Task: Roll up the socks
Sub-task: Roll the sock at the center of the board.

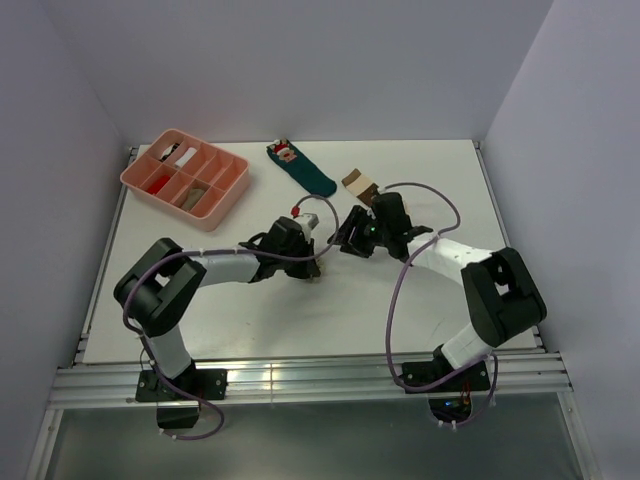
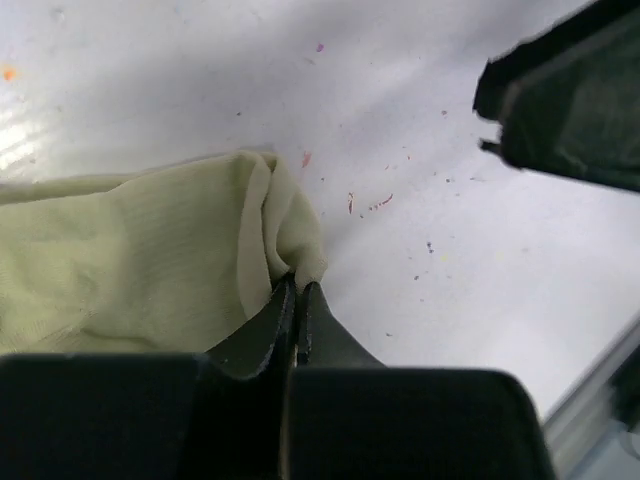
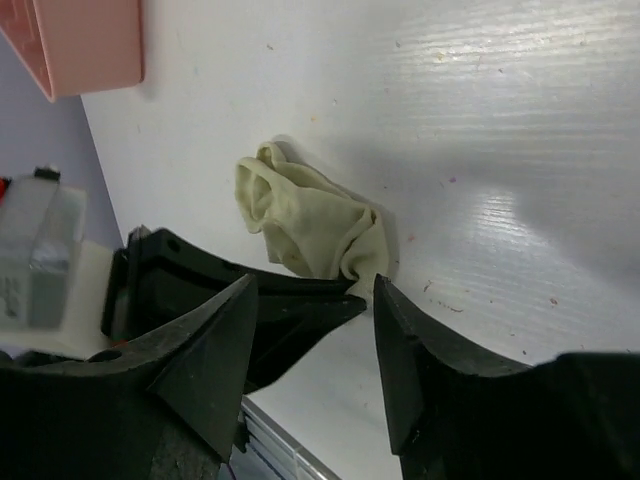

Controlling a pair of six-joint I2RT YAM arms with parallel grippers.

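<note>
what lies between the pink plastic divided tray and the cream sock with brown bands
A dark teal fabric sock with a red-and-white figure lies between the pink tray and the banded sock; the top external view shows it.

Pink compartmented tray (image 1: 228, 198) sits far left on white worktop (image 1: 300, 320), small items inside; dark teal sock (image 1: 305, 170) with red-and-white figure lies near its right.
</note>
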